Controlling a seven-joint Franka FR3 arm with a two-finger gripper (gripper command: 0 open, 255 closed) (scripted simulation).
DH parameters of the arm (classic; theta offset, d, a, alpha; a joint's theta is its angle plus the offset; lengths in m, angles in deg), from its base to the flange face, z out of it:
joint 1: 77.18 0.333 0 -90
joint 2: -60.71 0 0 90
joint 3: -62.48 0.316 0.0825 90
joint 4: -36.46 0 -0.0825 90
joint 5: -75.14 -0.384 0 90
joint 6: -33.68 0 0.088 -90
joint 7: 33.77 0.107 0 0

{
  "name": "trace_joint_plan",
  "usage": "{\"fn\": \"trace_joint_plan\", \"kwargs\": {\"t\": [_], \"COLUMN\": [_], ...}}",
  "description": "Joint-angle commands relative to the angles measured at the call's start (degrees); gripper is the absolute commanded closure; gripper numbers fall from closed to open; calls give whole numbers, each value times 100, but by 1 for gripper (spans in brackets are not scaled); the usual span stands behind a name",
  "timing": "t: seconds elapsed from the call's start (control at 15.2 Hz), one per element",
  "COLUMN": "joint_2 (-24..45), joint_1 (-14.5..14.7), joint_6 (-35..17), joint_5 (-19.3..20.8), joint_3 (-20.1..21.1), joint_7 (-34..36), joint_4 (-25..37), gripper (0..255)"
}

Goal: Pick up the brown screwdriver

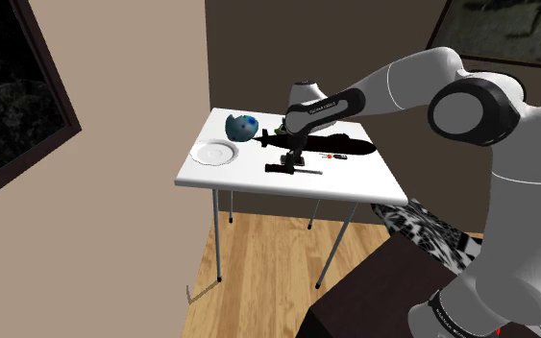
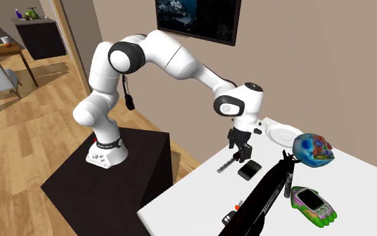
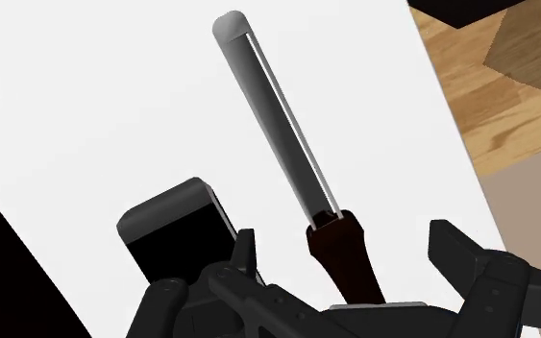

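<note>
Brown-handled with a long grey shaft, the screwdriver (image 3: 278, 125) lies flat on the white tabletop (image 3: 95, 115), its dark handle directly between the fingers of my black two-finger gripper (image 3: 347, 248). I see those fingers (image 3: 244, 254) spread wide, with gaps on both sides of the handle, gripping nothing. A small black rectangular slab (image 3: 177, 226) sits just outside one finger, close beside the handle.

On the screwdriver (image 3: 295, 158) we see a smooth, gleaming metal shaft; the surface (image 3: 95, 96) is matt white; the floor (image 3: 518, 86) grained wood.
</note>
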Motion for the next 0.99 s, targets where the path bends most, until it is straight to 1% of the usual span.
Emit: {"fn": "trace_joint_plan", "kwargs": {"t": [0.0, 0.26, 0.33, 0.92], "joint_2": [91, 160, 160, 160], "joint_1": [3, 2, 0, 2], "joint_6": [-126, -218, -217, -218], "joint_5": [3, 5, 4, 5], "joint_3": [0, 0, -1, 0], "joint_7": [6, 9, 6, 9], "joint_4": [-32, -55, -54, -55], "gripper": [0, 0, 255, 255]}}
